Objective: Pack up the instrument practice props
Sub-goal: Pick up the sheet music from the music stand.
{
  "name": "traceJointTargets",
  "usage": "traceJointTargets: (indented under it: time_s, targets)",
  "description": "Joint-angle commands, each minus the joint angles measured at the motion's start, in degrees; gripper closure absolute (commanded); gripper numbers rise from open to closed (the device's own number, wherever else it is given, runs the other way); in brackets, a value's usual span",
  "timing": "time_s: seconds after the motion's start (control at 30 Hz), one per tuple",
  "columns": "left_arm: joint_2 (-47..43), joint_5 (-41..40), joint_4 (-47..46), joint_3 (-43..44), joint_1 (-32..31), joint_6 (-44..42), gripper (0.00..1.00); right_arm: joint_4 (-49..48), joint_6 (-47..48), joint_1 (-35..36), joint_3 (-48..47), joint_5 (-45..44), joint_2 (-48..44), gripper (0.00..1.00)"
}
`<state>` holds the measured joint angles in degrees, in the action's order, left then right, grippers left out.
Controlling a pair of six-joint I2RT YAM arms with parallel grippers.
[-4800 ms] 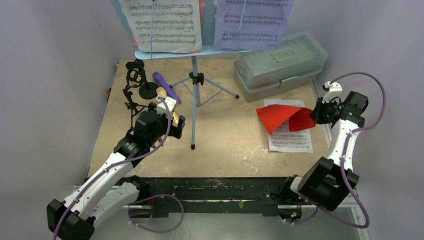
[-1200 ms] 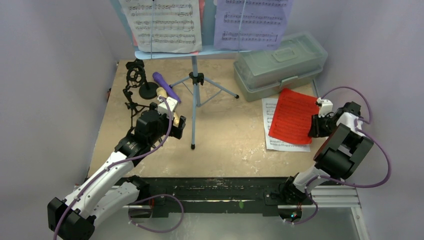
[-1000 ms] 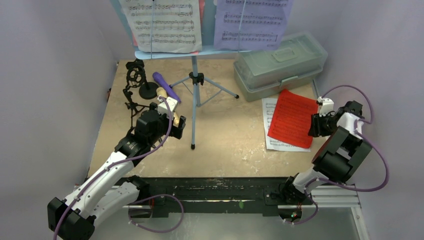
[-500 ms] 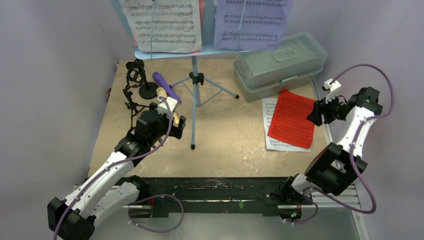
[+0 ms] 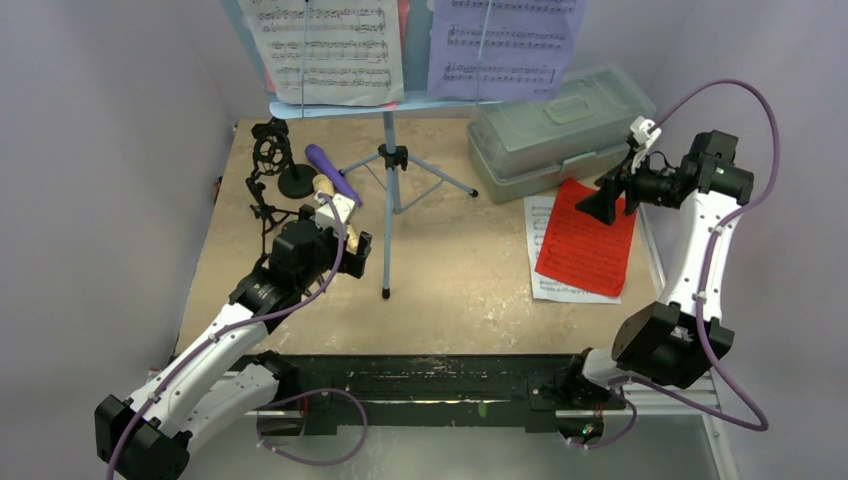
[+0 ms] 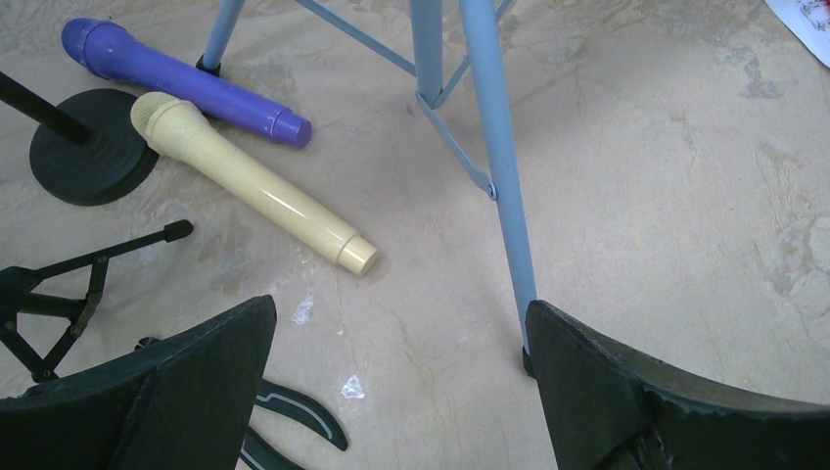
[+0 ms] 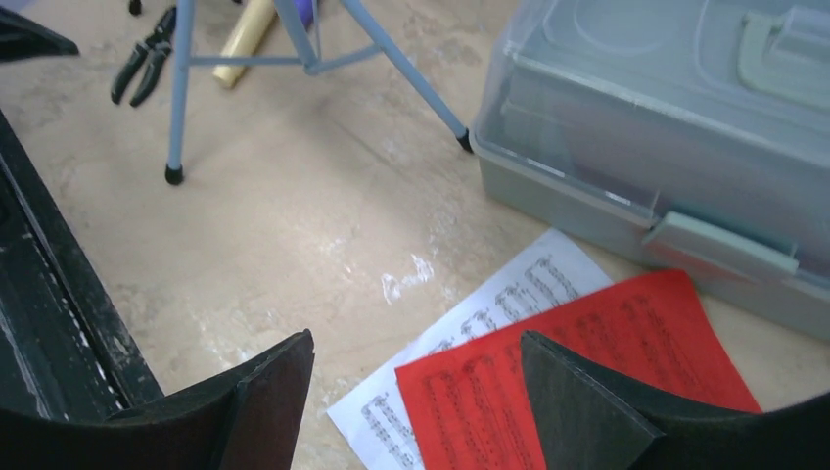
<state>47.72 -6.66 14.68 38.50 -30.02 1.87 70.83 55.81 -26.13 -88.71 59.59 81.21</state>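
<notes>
Right claw (image 5: 605,203) risen off red sheet-music page (image 5: 590,245), spread empty, left claw (image 6: 401,305) spread

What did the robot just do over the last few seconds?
The right gripper laid the curled red sheet flat on the white page, let go, and lifted away toward the box. The left gripper and music rack stayed put.

I read no words or numbers; the upright white paper sheet (image 5: 325,50) and red paper sheet (image 5: 590,245) show only staves.
</notes>
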Motion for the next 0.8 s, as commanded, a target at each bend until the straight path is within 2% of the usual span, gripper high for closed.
traceJointTargets:
  time_s: [0.0,0.13,0.2,0.27,0.3,0.33,0.4,0.43,0.47,0.57,0.77]
  targets:
    - [-0.71,-0.11,-1.30,0.40,0.31,0.14,0.00,-0.02,-7.48,0.81,-6.26,7.97,-2.72,0.18]
    - [-0.40,-0.03,-1.39,0.41,0.31,0.11,0.00,-5.14,-16.90,1.99,-9.69,12.56,-4.16,0.12]
    - [-0.31,-0.18,-1.33,0.35,0.32,0.15,0.00,-13.15,-26.65,2.32,-9.91,14.92,-5.56,0.09]
    - [-0.19,-0.32,-1.32,0.35,0.38,0.08,0.00,-27.99,-41.95,2.70,-7.76,17.41,-7.69,0.07]
    - [-0.10,-0.36,-1.32,0.35,0.33,0.12,0.00,-38.35,-53.21,2.88,-5.34,18.62,-9.05,0.07]
    - [-0.02,-0.46,-1.32,0.39,0.32,0.01,0.00,-57.25,-65.47,3.04,-2.22,19.60,-10.97,0.06]
    - [0.08,-0.57,-1.33,0.35,0.32,0.02,0.00,-92.56,-95.71,3.82,6.01,20.17,-12.44,0.04]
    - [0.09,-0.68,-1.31,0.35,0.31,0.03,0.00,-107.59,-108.16,4.21,8.61,19.79,-11.98,0.03]
    - [0.09,-0.65,-1.32,0.39,0.31,0.00,0.00,-116.86,-117.14,4.81,9.19,19.62,-10.79,0.03]
    - [0.17,-0.72,-1.31,0.34,0.39,0.02,0.00,-125.97,-129.78,6.32,6.62,18.45,-6.53,0.03]
    - [0.18,-0.65,-1.25,0.35,0.35,0.03,0.00,-124.05,-132.33,8.38,0.52,15.16,-1.88,0.03]
